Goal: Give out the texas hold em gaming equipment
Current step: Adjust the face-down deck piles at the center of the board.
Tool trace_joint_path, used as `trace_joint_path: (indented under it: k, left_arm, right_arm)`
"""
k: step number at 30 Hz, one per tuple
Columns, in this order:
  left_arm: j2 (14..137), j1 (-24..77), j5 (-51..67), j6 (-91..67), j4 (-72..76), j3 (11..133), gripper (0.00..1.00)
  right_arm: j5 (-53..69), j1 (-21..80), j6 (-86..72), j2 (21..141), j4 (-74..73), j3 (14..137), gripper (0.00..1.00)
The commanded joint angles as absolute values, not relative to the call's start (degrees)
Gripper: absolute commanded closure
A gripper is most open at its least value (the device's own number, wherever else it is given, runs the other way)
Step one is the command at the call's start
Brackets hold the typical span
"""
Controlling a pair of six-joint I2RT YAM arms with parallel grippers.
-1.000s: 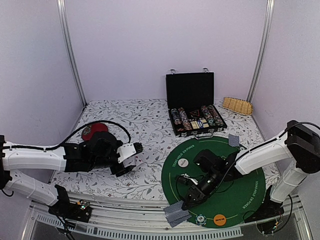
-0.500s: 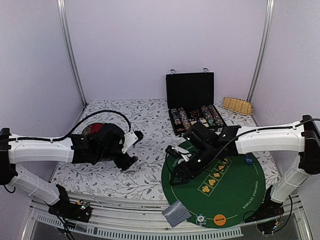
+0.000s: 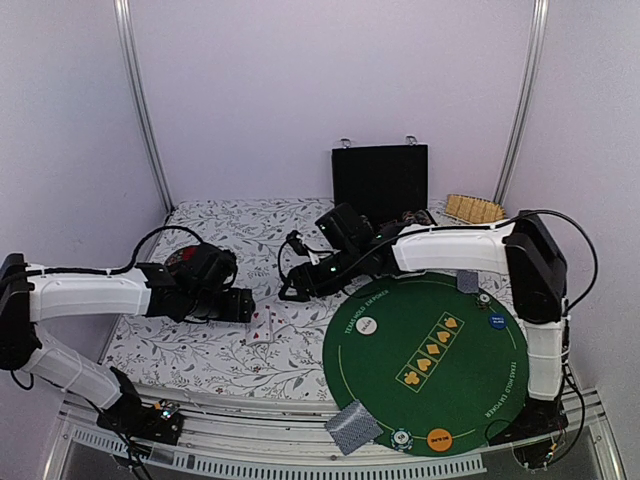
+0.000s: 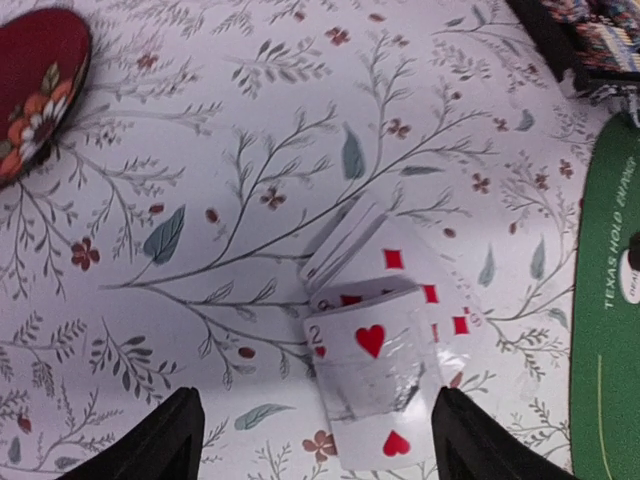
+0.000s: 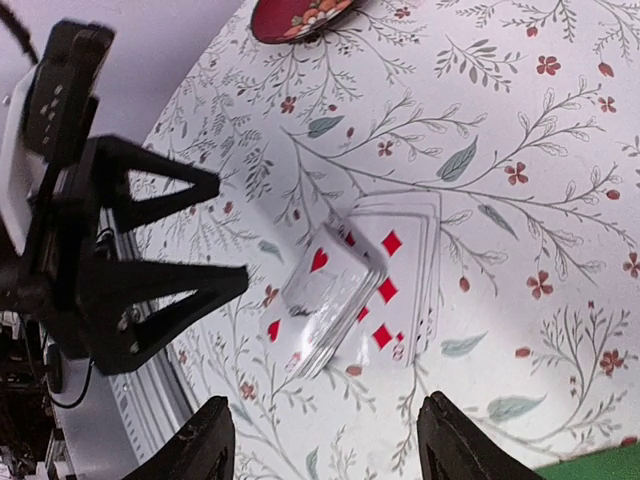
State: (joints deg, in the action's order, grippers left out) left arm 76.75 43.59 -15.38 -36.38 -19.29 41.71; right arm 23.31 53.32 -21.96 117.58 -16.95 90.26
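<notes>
The left gripper (image 4: 317,410) and the right gripper (image 5: 325,408) are being held wide and empty near face-up playing cards (image 4: 372,345) on the flowered tablecloth (image 4: 200,150).

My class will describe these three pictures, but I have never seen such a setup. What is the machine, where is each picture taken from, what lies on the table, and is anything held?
These are two robot arms bolted side by side at the near edge. One picture looks down from above and behind them; the other two come from a camera on each wrist. Both wrist cameras look at face-up playing cards on the flowered cloth. The left end effector and right end effector are open, holding nothing. Also there: a green poker mat, a black chip case, a red dish.
</notes>
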Motion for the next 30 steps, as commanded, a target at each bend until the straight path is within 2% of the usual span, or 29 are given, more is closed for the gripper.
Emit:
trace_joint_path:
  k: [1, 10, 17, 25, 30]
  left_arm:
    - [74.3, 42.3, -12.4, -44.8, -17.3, 37.1, 0.19]
    - [73.7, 41.7, -11.0, -50.6, -9.1, 30.3, 0.14]
    - [80.2, 41.6, -10.7, -51.3, -6.9, 31.3, 0.31]
    - [87.6, 41.5, -7.0, -50.0, -0.3, 32.3, 0.4]
    - [90.2, 41.5, -3.4, -50.2, 2.8, 32.3, 0.46]
  right_arm:
    - [26.3, 52.6, -25.6, 125.4, -11.9, 95.6, 0.36]
    - [33.4, 50.1, -30.5, 137.0, -9.4, 102.8, 0.37]
    - [37.2, 50.1, -33.1, 140.7, -7.4, 103.5, 0.39]
    - [45.0, 50.6, -38.1, 138.8, 2.1, 96.3, 0.42]
    - [45.7, 50.8, -41.7, 137.6, 6.5, 93.9, 0.44]
